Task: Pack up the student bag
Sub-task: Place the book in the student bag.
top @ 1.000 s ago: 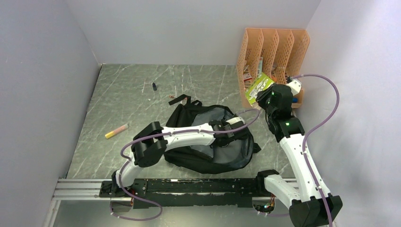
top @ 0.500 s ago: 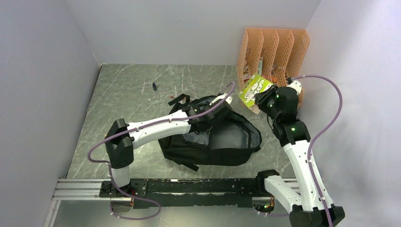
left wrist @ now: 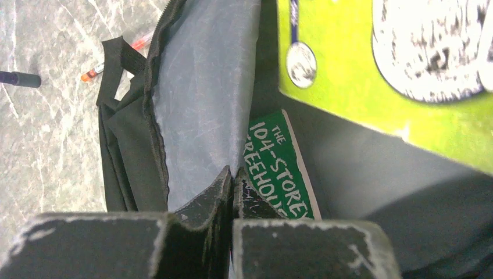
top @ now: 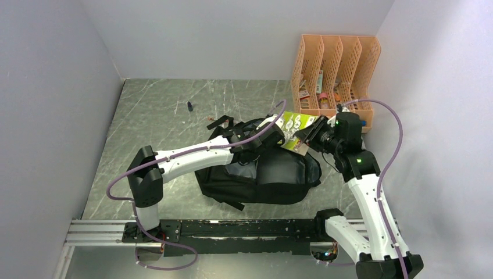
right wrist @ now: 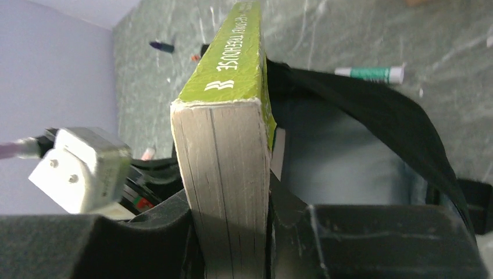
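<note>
Student bag (top: 279, 186) lies on the marbled grey tabletop (top: 151, 128), right of centre and closer to the near edge than to the far one. Its rounded top points toward the far edge, and its main compartment gapes open, showing pale grey lining (left wrist: 203, 104).

The left gripper (left wrist: 232, 177) has its fingers pressed fully together on the edge of that opening, with the lining running down into the pinch. Just beside the fingertips, inside the compartment, sits a dark green book (left wrist: 279, 163) with "104-Storey Treehouse" lettered in white.

The right gripper (top: 311, 136) is clamped on a lime-green paperback (top: 293, 125), one finger on each cover. The paperback is held tilted above the right side of the student bag, over the open mouth. From the right wrist its page block and spine (right wrist: 227, 145) face the camera, and the bag's black rim (right wrist: 378, 110) curves below.

An orange file organiser (top: 334, 64) stands in the far right corner. A dark pen (top: 189, 106) lies toward the far edge, and a red-orange pen (top: 216, 120) lies just beside the bag's top handle. A green-and-white marker (right wrist: 369, 72) rests on the tabletop beyond the bag.
</note>
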`<state>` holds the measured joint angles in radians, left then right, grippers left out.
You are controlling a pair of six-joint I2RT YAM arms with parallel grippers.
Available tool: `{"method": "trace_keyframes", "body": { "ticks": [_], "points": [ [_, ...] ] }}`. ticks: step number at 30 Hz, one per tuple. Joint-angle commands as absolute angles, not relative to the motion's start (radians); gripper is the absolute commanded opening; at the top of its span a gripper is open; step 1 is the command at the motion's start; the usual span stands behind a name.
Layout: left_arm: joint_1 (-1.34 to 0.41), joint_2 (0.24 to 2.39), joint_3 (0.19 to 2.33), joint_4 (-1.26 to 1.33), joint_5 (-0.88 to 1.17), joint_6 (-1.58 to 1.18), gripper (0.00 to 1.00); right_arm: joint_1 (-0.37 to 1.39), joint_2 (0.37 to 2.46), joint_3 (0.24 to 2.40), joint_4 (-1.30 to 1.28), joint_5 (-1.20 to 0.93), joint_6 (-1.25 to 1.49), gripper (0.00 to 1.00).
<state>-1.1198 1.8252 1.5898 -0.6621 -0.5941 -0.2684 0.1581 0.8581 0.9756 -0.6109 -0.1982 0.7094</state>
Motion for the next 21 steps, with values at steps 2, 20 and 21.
{"method": "trace_keyframes", "body": {
  "ticks": [2,20,21],
  "points": [
    [-1.108,1.770,1.585,-0.595,-0.638,-0.287,0.05,0.152,0.836,1.022,-0.710,-0.238,0.692,0.00],
    [-1.109,1.700,1.615,-0.535,-0.586,-0.278,0.05,0.154,0.903,0.752,-0.306,-0.725,0.932,0.00],
    [-1.109,1.694,1.617,-0.533,-0.581,-0.277,0.05,0.153,0.900,0.723,-0.246,-0.743,0.969,0.00]
  ]
}}
